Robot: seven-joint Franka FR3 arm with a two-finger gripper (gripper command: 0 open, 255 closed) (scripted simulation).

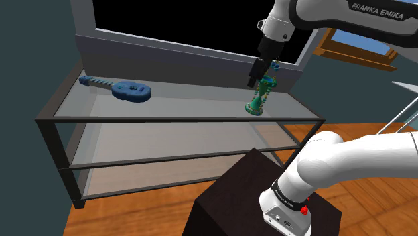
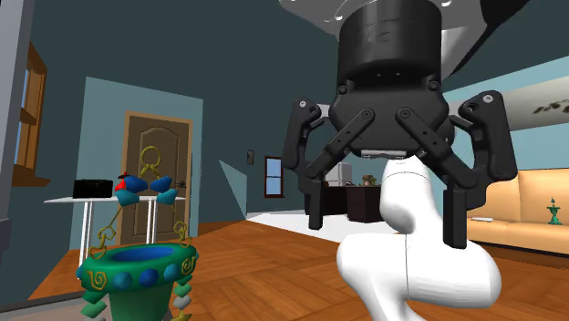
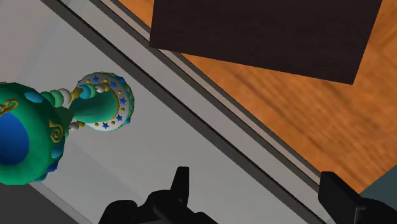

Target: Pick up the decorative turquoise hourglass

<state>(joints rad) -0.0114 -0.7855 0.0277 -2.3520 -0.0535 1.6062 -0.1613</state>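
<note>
This is a room in a house, most likely a living room. A wooden plank floor [image 2: 264, 264] runs beneath teal walls [image 2: 105, 105], with a brown panelled door [image 2: 157, 182] at the far end and a cream sofa [image 2: 533, 205] along one side. A glass shelving unit [image 1: 167, 121] near a wood-framed window [image 1: 335, 47] displays a small blue guitar [image 1: 126, 88]

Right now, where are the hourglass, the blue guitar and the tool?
hourglass [image 1: 261, 95]: shoulder view, its narrow middle.
blue guitar [image 1: 132, 90]: shoulder view, its body.
tool [image 3: 258, 191]: wrist view, midway between its fingertips.
</note>
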